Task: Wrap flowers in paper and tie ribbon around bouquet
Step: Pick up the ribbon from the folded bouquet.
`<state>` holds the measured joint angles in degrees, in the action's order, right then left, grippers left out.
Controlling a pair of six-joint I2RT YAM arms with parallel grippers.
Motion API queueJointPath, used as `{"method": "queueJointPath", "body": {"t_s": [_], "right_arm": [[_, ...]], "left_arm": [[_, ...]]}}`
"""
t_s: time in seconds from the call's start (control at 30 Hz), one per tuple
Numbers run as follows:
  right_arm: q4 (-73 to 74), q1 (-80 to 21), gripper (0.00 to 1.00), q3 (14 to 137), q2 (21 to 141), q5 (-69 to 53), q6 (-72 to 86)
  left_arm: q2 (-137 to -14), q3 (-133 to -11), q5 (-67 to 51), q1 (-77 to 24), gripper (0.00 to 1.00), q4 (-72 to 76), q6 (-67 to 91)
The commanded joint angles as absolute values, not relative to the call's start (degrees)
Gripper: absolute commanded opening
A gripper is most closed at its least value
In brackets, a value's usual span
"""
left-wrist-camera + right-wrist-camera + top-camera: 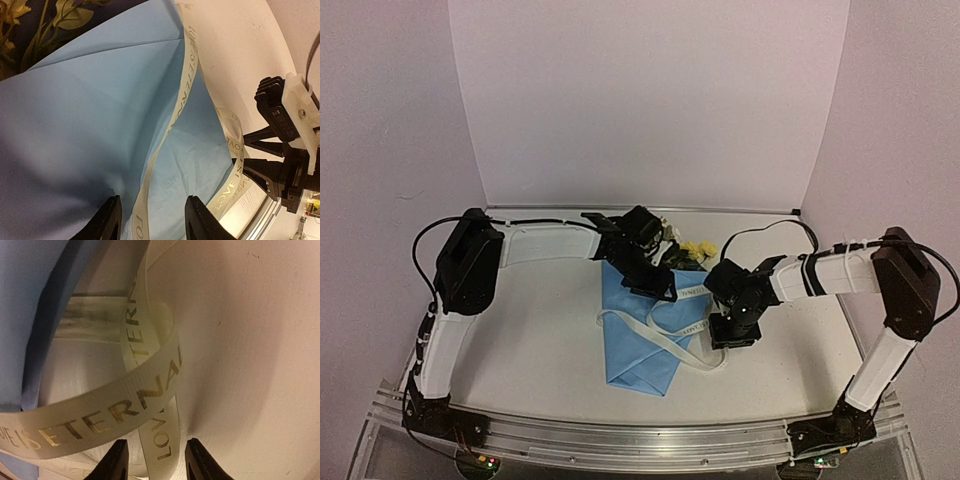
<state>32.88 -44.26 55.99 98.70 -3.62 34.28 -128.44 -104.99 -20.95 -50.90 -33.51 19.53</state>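
From above, the bouquet lies mid-surface. Its light-blue paper is folded into a cone with the tip toward the arms. That cone is the only container here. It holds the stems, and the flowers spill from its far, open mouth. The ribbon crosses the cone and loops off its right edge. The left end effector hangs over the wide end, and the right end effector sits just beside the cone's right edge.

In the left wrist view, its fingers stand apart with 1 strand of ribbon running between them over the paper. We cannot tell whether a pad touches it. The thin sheet shows creases, so we judge it light, easily dented and liable to spring open.

In the right wrist view, the 2 fingers are also apart and straddle a lettered strand, with a second loop arching behind it over the bare surface. The ribbon looks flat, limp and slick. We would pinch it across its flat faces, well clear of the blooms, which we judge fragile, and keep tension gentle so the cone is not crushed.
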Motion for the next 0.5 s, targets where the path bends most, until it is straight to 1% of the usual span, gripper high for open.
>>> {"method": "queueJointPath", "body": {"t_s": [0.0,0.03,0.07,0.1,0.13,0.17,0.27,0.47], "right_arm": [[32.3,-45.4,0.25,55.6,98.2,-1.3,36.5],[32.4,-45.6,0.19,55.3,97.8,-1.4,36.8],[32.6,-45.9,0.12,55.1,97.4,-1.2,37.1],[32.9,-46.1,0.07,54.8,96.8,-1.1,37.6],[33.2,-46.3,0.03,54.5,96.3,-0.9,38.1],[33.6,-46.5,0.0,54.3,95.5,-0.7,38.6],[35.5,-47.2,0.0,53.2,93.3,-0.1,40.3],[39.9,-48.2,0.0,49.0,86.4,4.1,46.1]], "left_arm": [[-129.4,-108.8,-19.1,-51.3,0.28,-35.3,17.9],[-129.3,-108.9,-19.2,-51.3,0.2,-35.0,18.0],[-129.1,-108.8,-19.1,-51.3,0.14,-34.9,18.1],[-128.8,-108.7,-19.0,-51.3,0.09,-34.6,18.2],[-128.5,-108.3,-18.9,-51.4,0.05,-34.2,18.3],[-128.0,-107.9,-18.5,-51.3,0.02,-33.6,18.7],[-125.3,-104.7,-17.0,-50.8,0.0,-29.2,21.0],[-119.2,-96.9,-19.2,-47.0,0.0,-17.9,27.4]]}}
